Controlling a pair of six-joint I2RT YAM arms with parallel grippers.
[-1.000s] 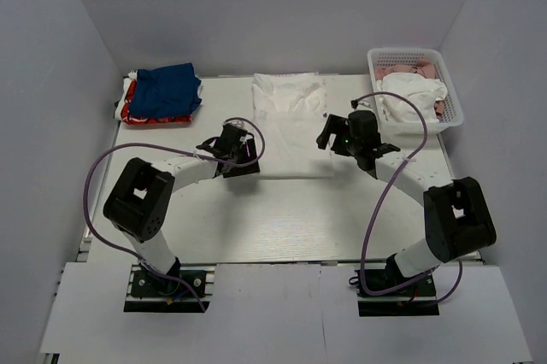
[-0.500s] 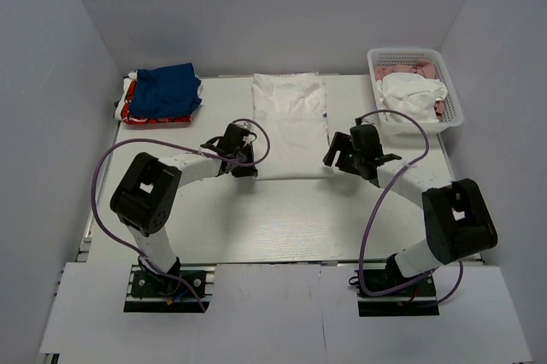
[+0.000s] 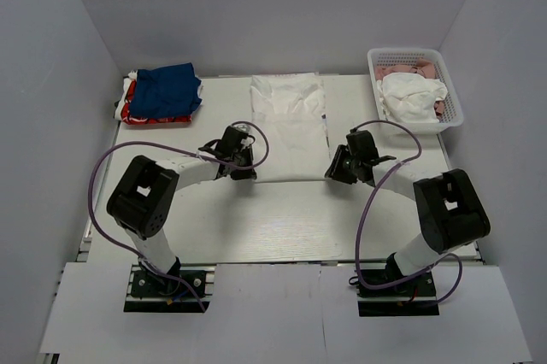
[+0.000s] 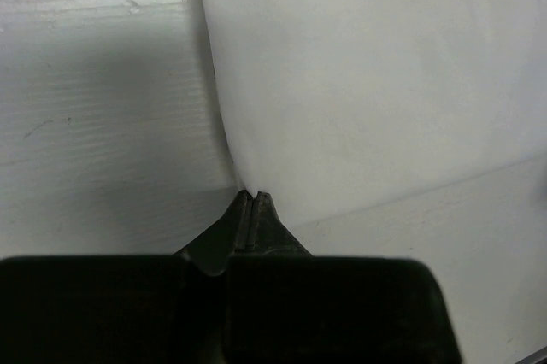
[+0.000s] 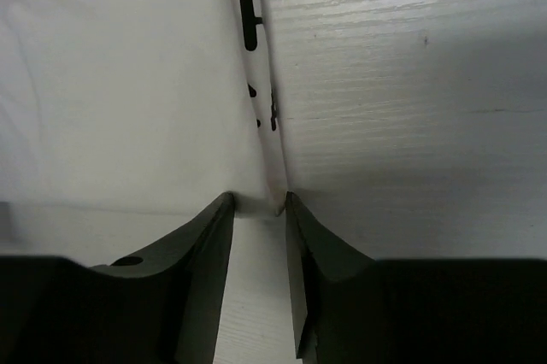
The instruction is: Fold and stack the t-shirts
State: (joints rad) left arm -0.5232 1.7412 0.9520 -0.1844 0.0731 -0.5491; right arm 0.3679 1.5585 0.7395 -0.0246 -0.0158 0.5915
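Note:
A white t-shirt (image 3: pixel 289 125) lies folded into a long strip at the middle of the table, with black lettering along its right edge (image 5: pixel 249 18). My left gripper (image 3: pixel 248 173) sits at its near left corner. In the left wrist view this gripper (image 4: pixel 253 194) is shut, and the cloth's corner (image 4: pixel 367 82) runs into its tips. My right gripper (image 3: pixel 335 169) is at the near right corner. Its jaws (image 5: pixel 258 199) stand apart with the cloth's edge (image 5: pixel 128 82) between the fingertips. A folded blue t-shirt (image 3: pixel 167 89) rests on a red one (image 3: pixel 141 114) at the back left.
A white basket (image 3: pixel 414 55) at the back right holds crumpled white cloth (image 3: pixel 410 91) and something pink. Grey walls close in the table on three sides. Purple cables loop from both arms over the table.
Both grippers have come nearer and lower, onto the white t-shirt's near corners. The left jaws have shut at the left corner. The right jaws have narrowed around the right edge.

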